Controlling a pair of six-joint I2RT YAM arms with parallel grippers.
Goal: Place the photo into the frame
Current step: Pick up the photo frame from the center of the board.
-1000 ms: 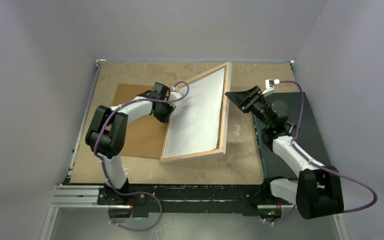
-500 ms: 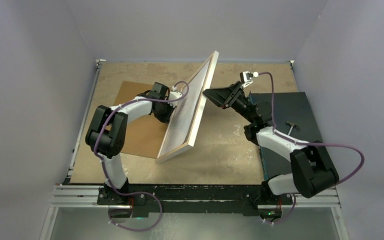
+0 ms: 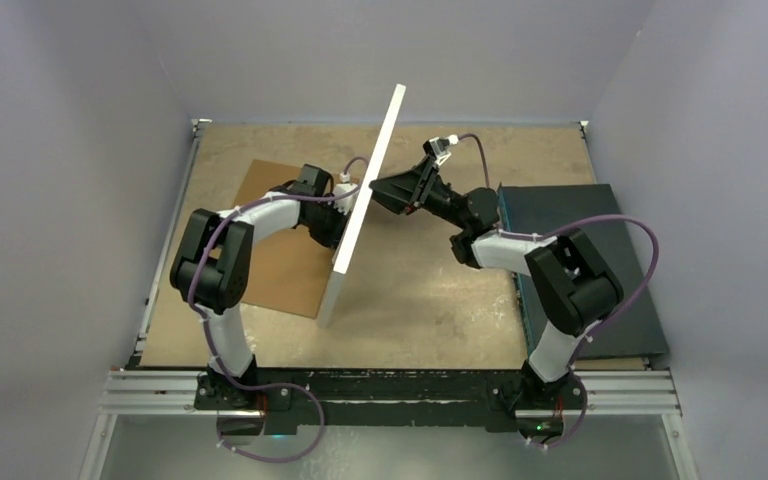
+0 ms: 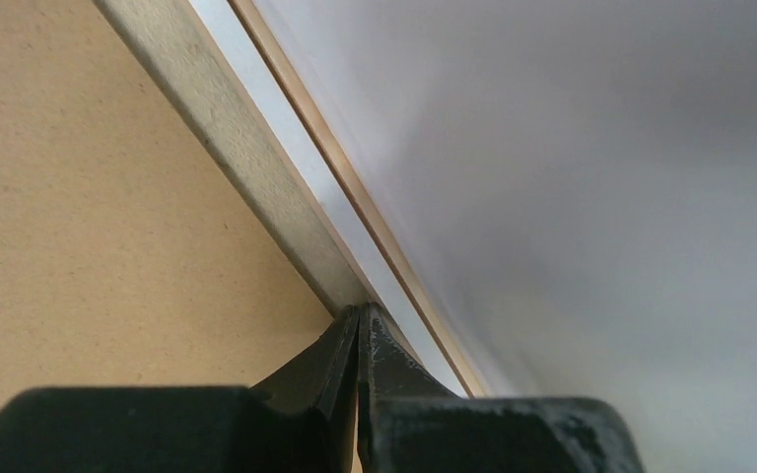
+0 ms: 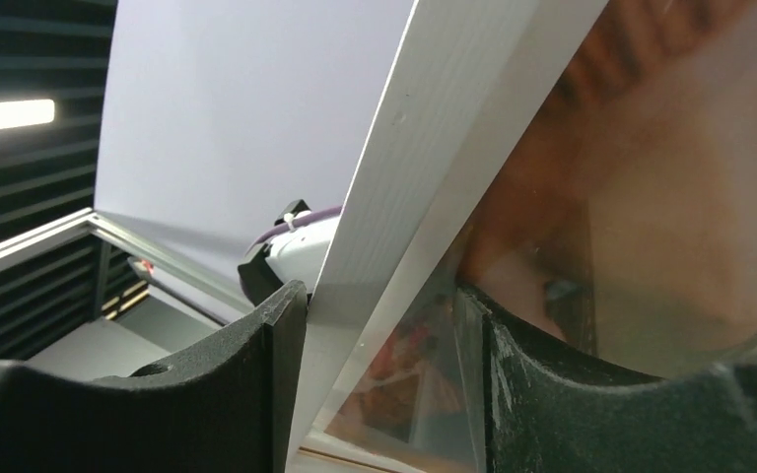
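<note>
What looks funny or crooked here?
The frame stands almost on edge mid-table instead of lying flat, with the left gripper at one side and the right gripper straddling its rail. Nothing looks broken.

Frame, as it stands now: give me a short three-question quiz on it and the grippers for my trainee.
1. True or false: the frame lies flat.
2. Fill in: the left gripper has its jaws ____.
3. Which gripper has the frame's rail between its fingers? A. left B. the right gripper C. neither

Key:
1. False. It stands nearly on edge.
2. Shut, with the tips at the rail.
3. B.
</note>
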